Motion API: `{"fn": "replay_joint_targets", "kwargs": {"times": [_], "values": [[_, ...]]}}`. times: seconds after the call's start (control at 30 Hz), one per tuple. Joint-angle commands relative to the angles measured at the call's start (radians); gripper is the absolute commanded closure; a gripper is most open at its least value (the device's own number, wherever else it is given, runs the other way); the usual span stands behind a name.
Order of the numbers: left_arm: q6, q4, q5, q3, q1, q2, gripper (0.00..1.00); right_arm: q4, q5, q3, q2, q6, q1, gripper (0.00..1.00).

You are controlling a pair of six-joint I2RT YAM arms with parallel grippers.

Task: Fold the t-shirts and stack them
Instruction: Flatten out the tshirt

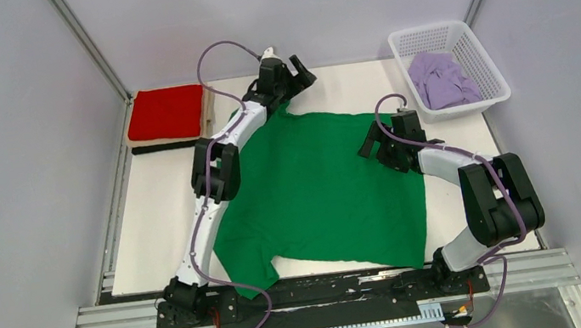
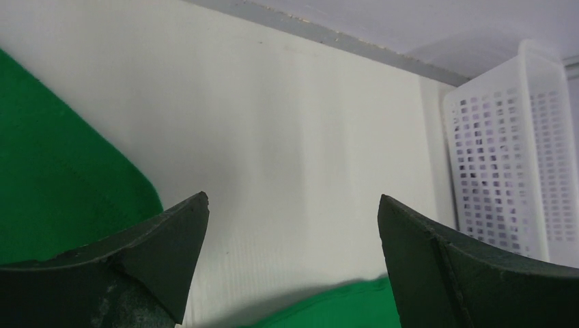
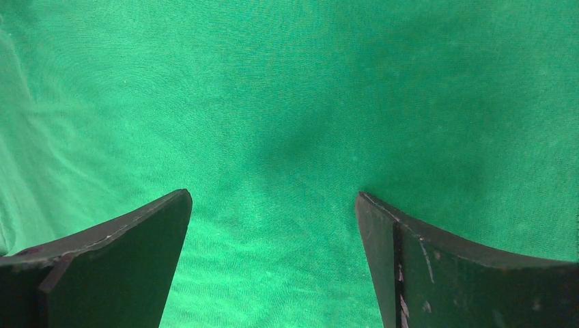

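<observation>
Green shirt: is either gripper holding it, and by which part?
Nothing is held. The left gripper and right gripper both stand open, no cloth between their fingers; the green shirt lies spread out.

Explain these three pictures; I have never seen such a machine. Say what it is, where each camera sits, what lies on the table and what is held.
Two robot arms, the left arm and the right arm, are bolted at the near edge of a white table. The wide picture looks down from above and behind them. The other two come from a camera on each wrist; the dark wedges are that arm's own jaws. A green t-shirt lies spread on it, a folded red t-shirt far left, a lilac t-shirt in the white basket far right. Both pairs of jaws stand open, holding nothing: the left over bare table, the right over the green cloth.
</observation>
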Motion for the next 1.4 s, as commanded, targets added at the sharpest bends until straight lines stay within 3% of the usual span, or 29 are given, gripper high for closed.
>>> {"fn": "replay_joint_targets", "kwargs": {"times": [0.0, 0.23, 0.43, 0.7, 1.37], "values": [[0.160, -0.066, -0.131, -0.118, -0.008, -0.207, 0.00, -0.041, 0.013, -0.023, 0.010, -0.013, -0.004, 0.00], [0.167, 0.003, -0.235, -0.433, -0.004, -0.414, 0.00, -0.041, 0.013, -0.028, 0.005, -0.015, -0.003, 0.00], [0.119, 0.022, -0.264, -0.526, 0.011, -0.453, 0.00, -0.042, 0.015, -0.029, -0.001, -0.016, -0.003, 0.00], [0.073, -0.054, -0.250, -0.471, 0.013, -0.378, 0.00, -0.045, 0.016, -0.024, 0.003, -0.021, -0.003, 0.00], [-0.058, -0.016, -0.138, -0.361, -0.016, -0.243, 0.00, -0.052, 0.026, -0.015, 0.024, -0.024, -0.003, 0.00]]}}
